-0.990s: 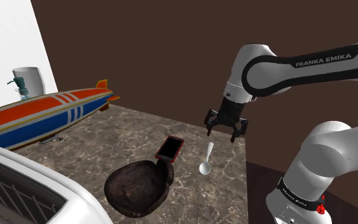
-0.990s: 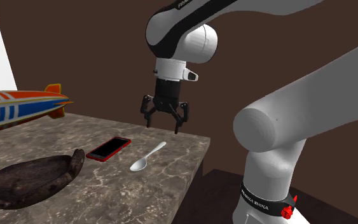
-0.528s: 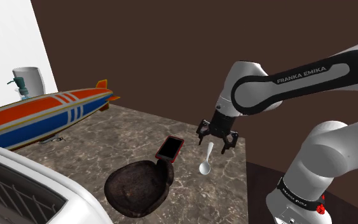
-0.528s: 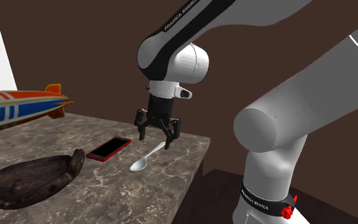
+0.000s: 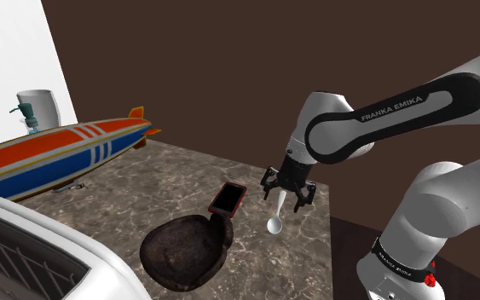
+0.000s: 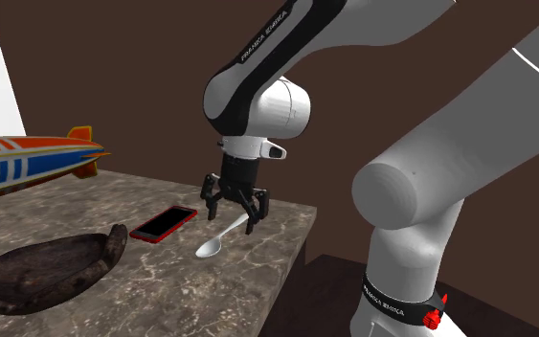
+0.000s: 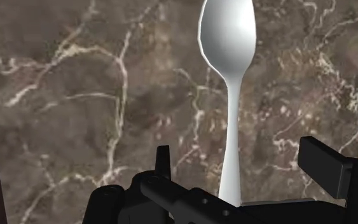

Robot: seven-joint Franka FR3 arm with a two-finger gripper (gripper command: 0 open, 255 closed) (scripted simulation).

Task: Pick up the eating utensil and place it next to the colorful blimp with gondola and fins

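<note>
The white spoon (image 7: 229, 95) lies flat on the marbled tabletop (image 5: 187, 170), just beside the red phone (image 5: 228, 199). The hand (image 6: 230, 222) hangs low over its handle, spread wide, with a finger either side and neither touching.

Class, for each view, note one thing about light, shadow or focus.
Shoulder view: the spoon casts no distinct shadow on the marble counter. Second exterior view: a soft, even sheen on the white arm, with no harsh glare. Wrist view: the spoon looks sharp, its bowl gently shaded.

"FRANKA EMIKA" on the arm (image 5: 400, 104)
</note>
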